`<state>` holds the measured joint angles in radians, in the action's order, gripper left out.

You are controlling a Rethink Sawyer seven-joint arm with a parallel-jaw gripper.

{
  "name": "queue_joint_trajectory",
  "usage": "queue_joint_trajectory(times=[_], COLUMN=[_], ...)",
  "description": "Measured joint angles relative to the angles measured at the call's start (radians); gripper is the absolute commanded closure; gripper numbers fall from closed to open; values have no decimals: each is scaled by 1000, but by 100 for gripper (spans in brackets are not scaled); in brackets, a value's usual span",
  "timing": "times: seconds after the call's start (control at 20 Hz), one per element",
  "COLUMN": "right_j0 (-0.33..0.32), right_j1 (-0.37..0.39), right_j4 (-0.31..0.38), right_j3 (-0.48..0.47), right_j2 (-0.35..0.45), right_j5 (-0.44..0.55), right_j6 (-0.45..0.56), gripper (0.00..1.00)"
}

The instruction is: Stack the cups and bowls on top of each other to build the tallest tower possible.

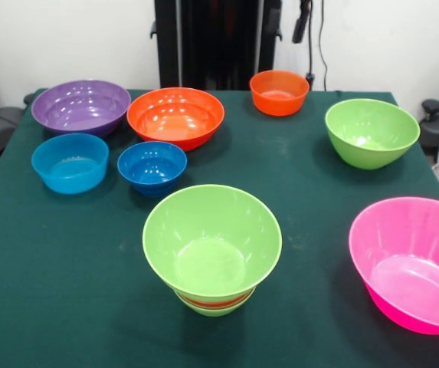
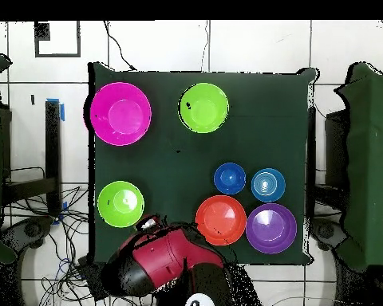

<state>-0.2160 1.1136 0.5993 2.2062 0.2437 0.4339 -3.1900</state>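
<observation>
The tower [image 1: 212, 241] stands near the table's front middle: a wide lime green bowl on an orange band [image 1: 215, 300] and a small green base. It also shows in the overhead view [image 2: 203, 107]. Loose bowls lie around it: purple [image 1: 81, 106], large orange [image 1: 175, 115], small orange [image 1: 279, 92], lime green [image 1: 371, 132], light blue [image 1: 70, 162], dark blue [image 1: 152, 165] and pink [image 1: 411, 261]. The red arm [image 2: 167, 259] is drawn back at the robot's side of the table. Its gripper [image 2: 150, 225] end shows only from above, over the table's edge and away from the tower.
The green cloth table [image 1: 66, 291] ends close to the pink bowl on the right. The black pedestal [image 1: 215, 42] stands behind the far edge. In the overhead view the arm hides the small orange bowl.
</observation>
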Motion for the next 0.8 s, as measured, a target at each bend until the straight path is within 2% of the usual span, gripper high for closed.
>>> queue_joint_trajectory(times=[0.25,0.4,0.8], right_j0=[5,3,10], right_j1=[-59,-94,-195], right_j4=[136,187,260], right_j3=[-2,-2,-18], right_j2=[-30,-54,-129], right_j5=[-66,-99,-163], right_j6=[0,0,0], gripper=[0,0,0])
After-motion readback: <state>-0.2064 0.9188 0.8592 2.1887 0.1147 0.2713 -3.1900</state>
